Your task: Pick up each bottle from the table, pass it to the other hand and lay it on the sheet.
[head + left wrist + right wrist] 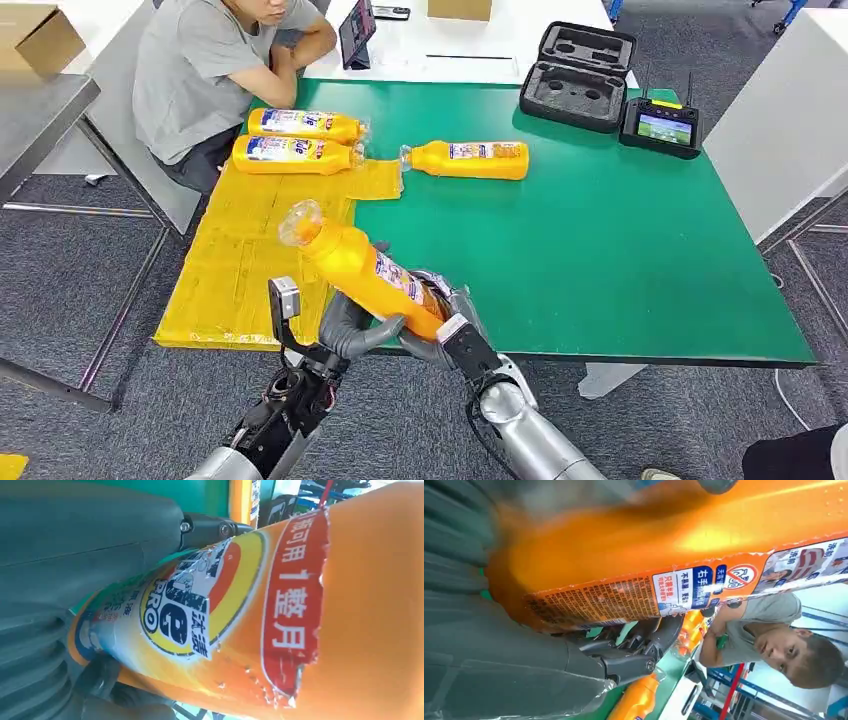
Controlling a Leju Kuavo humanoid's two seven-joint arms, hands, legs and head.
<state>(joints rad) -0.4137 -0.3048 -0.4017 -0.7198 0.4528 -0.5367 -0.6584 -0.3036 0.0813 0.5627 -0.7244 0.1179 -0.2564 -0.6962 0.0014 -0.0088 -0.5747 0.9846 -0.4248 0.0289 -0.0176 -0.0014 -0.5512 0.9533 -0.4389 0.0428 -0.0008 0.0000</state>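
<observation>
An orange bottle [365, 268] with a clear cap is held tilted above the table's front edge, cap toward the yellow sheet [250, 260]. My left hand [345, 330] grips it from below, thumb wrapped under the body. My right hand [450, 320] holds its base end. In the left wrist view the bottle [300, 630] lies against my left hand [75, 555]. In the right wrist view the bottle [674, 530] rests over my right hand [499, 655]. Two bottles [305, 124] [295, 154] lie on the sheet's far end. Another bottle [470, 159] lies on the green table [620, 260].
A person [200, 70] sits at the table's far left corner, arms on its edge. An open black case [580, 65] and a controller with a screen [660, 125] stand at the far right. A white table [790, 110] flanks the right side.
</observation>
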